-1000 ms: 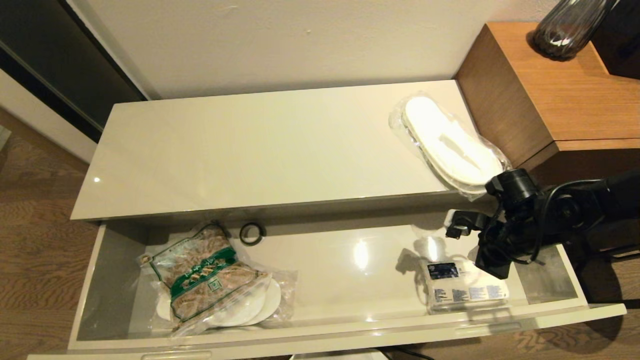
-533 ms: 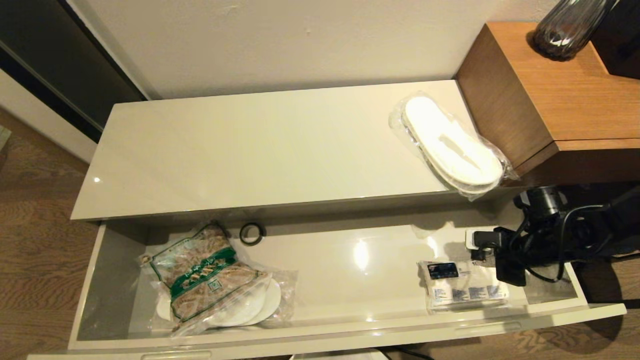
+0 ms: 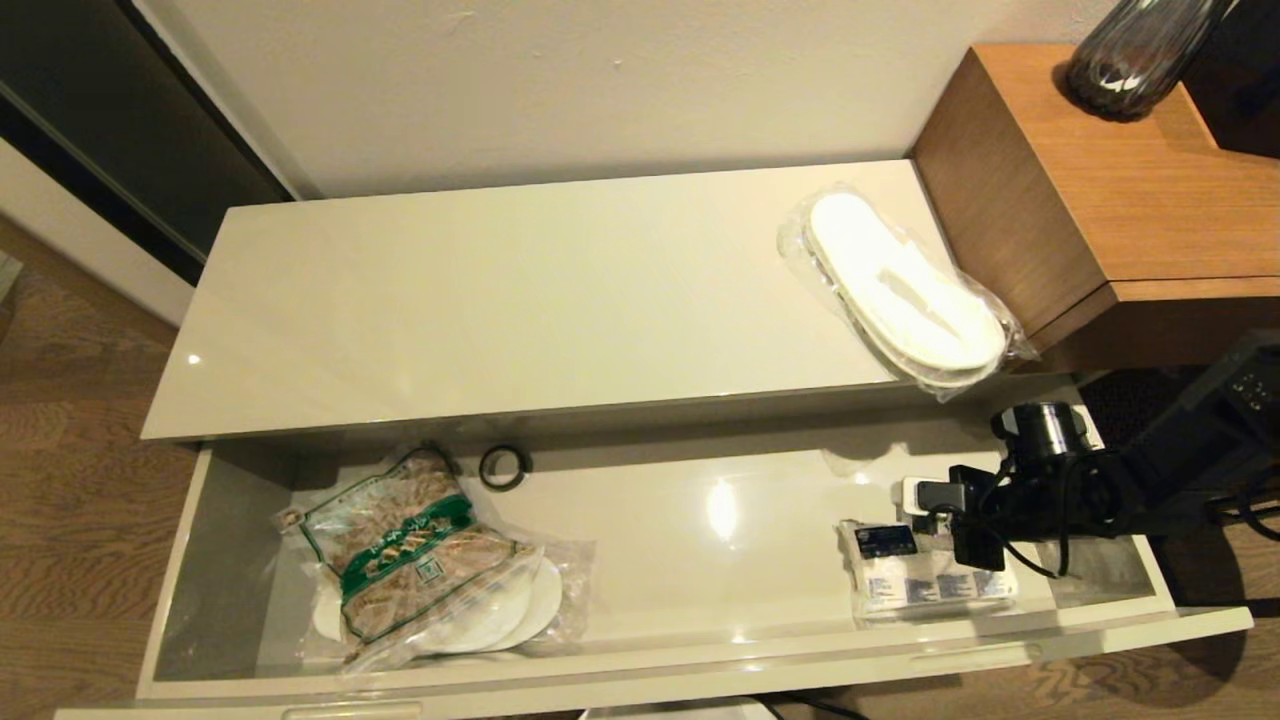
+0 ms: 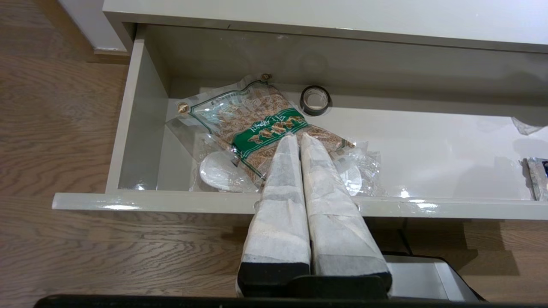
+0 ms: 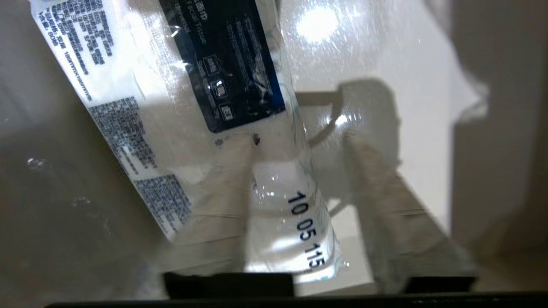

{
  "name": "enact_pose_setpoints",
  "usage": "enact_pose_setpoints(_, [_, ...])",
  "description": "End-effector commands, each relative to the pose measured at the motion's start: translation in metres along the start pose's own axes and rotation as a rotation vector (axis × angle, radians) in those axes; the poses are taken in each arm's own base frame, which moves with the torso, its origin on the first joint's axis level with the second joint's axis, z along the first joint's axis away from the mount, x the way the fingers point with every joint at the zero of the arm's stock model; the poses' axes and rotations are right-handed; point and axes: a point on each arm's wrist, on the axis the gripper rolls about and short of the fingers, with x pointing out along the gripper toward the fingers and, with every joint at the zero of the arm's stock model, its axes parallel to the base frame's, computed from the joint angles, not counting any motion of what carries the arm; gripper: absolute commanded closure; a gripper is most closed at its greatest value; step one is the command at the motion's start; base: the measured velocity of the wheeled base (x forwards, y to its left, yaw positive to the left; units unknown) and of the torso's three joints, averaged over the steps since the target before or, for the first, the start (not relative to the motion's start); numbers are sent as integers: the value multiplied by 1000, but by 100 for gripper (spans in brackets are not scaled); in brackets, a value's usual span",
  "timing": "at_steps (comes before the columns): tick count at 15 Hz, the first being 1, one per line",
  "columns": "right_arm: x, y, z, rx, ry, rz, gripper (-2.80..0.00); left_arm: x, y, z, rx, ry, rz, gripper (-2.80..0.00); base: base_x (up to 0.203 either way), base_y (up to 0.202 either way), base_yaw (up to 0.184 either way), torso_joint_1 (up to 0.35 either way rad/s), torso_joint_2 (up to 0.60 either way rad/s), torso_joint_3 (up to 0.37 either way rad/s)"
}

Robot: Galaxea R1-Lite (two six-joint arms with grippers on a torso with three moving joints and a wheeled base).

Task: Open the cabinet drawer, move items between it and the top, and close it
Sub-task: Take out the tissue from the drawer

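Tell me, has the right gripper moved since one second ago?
Yes. The right gripper has sunk into the cabinet drawer, from beside the slippers to just above the white packet.

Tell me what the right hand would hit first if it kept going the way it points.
Most likely the flat white packet with the dark blue label: the right hand points down at it with fingers spread across its edge. Depth is unclear.
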Motion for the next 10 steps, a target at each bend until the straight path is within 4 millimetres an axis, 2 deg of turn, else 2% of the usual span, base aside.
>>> enact_pose_setpoints(1, [5, -3, -1, -17, -4, -2, -280, 0, 0, 0, -1, 1, 1, 0, 0, 0, 0, 0, 0, 0])
enact_pose_setpoints(5, [7, -18, 1, -33, -4, 0, -280, 0, 0, 0, -1, 1, 1, 0, 0, 0, 0, 0, 0, 0])
enact_pose_setpoints(10, [-13, -10, 5, -38, 5, 67, -280, 0, 0, 0, -1, 1, 1, 0, 0, 0, 0, 0, 0, 0])
